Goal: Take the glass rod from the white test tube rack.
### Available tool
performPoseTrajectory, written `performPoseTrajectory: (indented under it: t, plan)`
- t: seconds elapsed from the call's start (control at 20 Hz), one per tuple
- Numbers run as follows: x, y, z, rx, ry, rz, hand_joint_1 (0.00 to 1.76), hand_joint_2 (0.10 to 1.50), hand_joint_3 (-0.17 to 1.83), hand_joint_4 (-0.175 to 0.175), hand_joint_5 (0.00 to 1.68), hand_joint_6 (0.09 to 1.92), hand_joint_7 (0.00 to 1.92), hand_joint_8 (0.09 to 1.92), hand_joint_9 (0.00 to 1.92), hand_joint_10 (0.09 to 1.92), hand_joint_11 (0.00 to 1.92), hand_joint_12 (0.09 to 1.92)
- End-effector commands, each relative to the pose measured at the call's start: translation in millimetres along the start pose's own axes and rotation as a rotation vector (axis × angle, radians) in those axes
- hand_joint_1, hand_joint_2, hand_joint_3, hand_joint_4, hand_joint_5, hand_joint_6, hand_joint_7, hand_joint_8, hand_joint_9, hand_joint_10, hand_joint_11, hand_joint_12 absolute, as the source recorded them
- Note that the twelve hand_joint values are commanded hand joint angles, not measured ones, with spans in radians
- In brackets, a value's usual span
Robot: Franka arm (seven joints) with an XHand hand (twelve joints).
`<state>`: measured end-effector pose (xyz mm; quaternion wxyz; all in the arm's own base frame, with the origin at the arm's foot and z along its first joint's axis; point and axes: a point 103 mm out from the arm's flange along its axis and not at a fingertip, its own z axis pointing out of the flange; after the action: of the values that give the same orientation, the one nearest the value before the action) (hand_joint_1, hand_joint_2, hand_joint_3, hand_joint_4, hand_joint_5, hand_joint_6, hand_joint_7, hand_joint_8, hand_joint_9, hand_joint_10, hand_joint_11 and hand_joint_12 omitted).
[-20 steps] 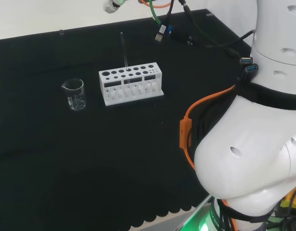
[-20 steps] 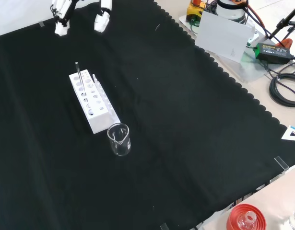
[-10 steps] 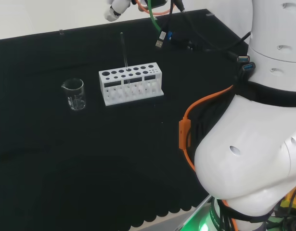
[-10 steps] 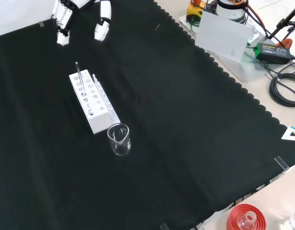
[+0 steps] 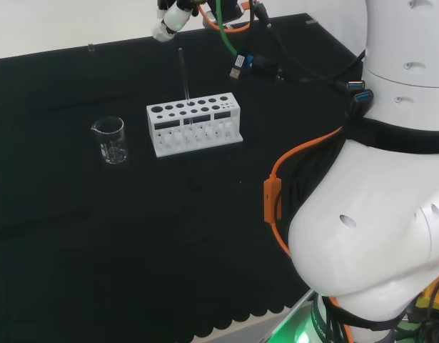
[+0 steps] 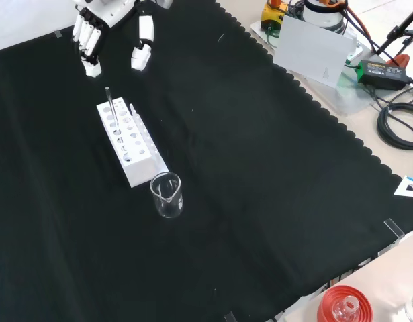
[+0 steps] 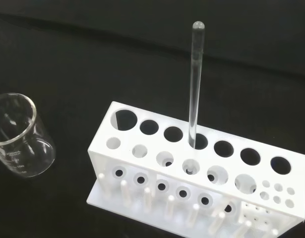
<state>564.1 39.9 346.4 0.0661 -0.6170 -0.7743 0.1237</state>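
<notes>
A white test tube rack (image 5: 195, 128) (image 6: 128, 142) (image 7: 202, 178) stands on the black cloth. One clear glass rod (image 5: 183, 73) (image 6: 110, 106) (image 7: 195, 89) stands upright in a hole of the rack's back row, near the middle. The black and white hand (image 5: 170, 16) (image 6: 102, 27) hangs above and beyond the rod's top in the front view, its fingers (image 6: 90, 47) and thumb (image 6: 142, 52) spread and pointing down. It is open, apart from the rod, and holds nothing.
An empty glass beaker (image 5: 112, 139) (image 6: 167, 195) (image 7: 18, 136) stands close to one end of the rack. Cables (image 5: 255, 50) dangle from the arm beside the rod. A red ribbed stand (image 6: 344, 305) sits off the cloth at the front view's lower right.
The hand has come down and closer to the rod's top across the frames. Rack, rod and beaker have not moved.
</notes>
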Motion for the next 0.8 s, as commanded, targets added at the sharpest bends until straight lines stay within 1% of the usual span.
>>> performPoseTrajectory:
  t: [0.05,0.2,0.3,0.5,0.8]
  plan:
    - [0,11,18,0.025,0.001,-0.015,0.55,0.77,0.45,-0.016,0.43,0.62,0.51,0.77,0.69,0.78,0.61,1.31]
    - [-4,16,23,0.034,0.006,-0.014,0.54,0.77,0.45,-0.012,0.42,0.64,0.51,0.77,0.67,0.79,0.60,1.33]
    - [-6,18,25,0.052,0.010,-0.011,0.53,0.76,0.45,-0.007,0.39,0.64,0.50,0.77,0.65,0.79,0.58,1.34]
    - [-11,21,30,0.055,0.019,-0.008,0.50,0.76,0.44,0.004,0.35,0.62,0.47,0.76,0.60,0.83,0.53,1.37]
    - [-20,25,41,0.068,0.036,-0.015,0.50,0.76,0.43,0.007,0.34,0.61,0.47,0.77,0.59,0.85,0.52,1.38]
